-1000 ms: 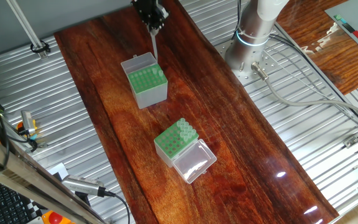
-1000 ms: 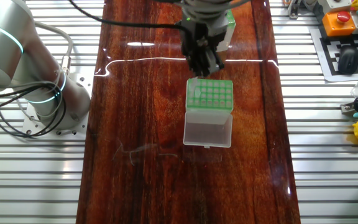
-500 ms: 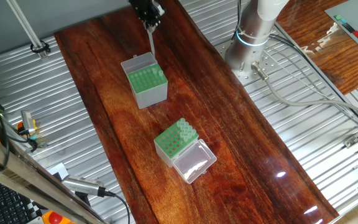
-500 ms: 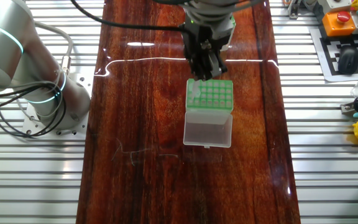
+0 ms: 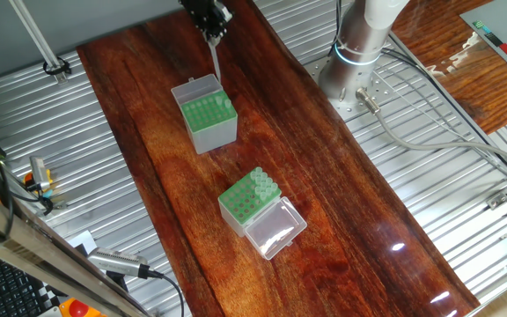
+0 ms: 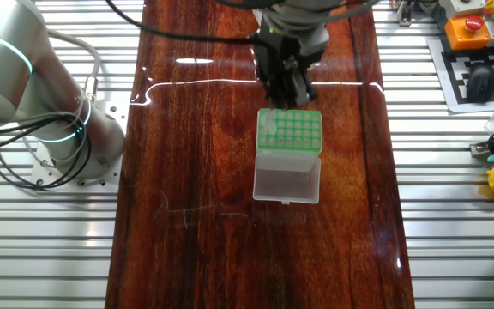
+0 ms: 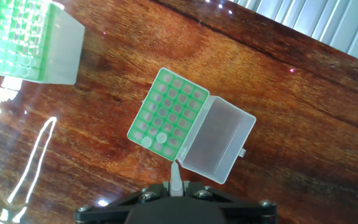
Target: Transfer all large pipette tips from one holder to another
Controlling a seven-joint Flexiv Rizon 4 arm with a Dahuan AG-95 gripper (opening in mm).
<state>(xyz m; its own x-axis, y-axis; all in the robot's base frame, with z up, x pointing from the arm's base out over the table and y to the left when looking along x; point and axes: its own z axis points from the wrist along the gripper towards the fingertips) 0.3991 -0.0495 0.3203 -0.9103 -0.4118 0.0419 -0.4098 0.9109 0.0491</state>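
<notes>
Hanging point-down from the closed jaws of the black two-finger gripper (image 7: 177, 186), a slim pale translucent pipette tip (image 7: 176, 176) has kept its height since a second ago; below lies a green-topped box with clear hinged lid (image 7: 166, 115); transfer underway; similar grey-sided green-topped box (image 7: 23, 40) sits well apart.

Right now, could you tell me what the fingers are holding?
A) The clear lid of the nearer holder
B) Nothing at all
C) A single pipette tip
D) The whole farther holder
C: in the hand view a pale pipette tip sticks out from between the fingers, pointing down at the nearer holder, whose clear lid lies open beside it.
</notes>
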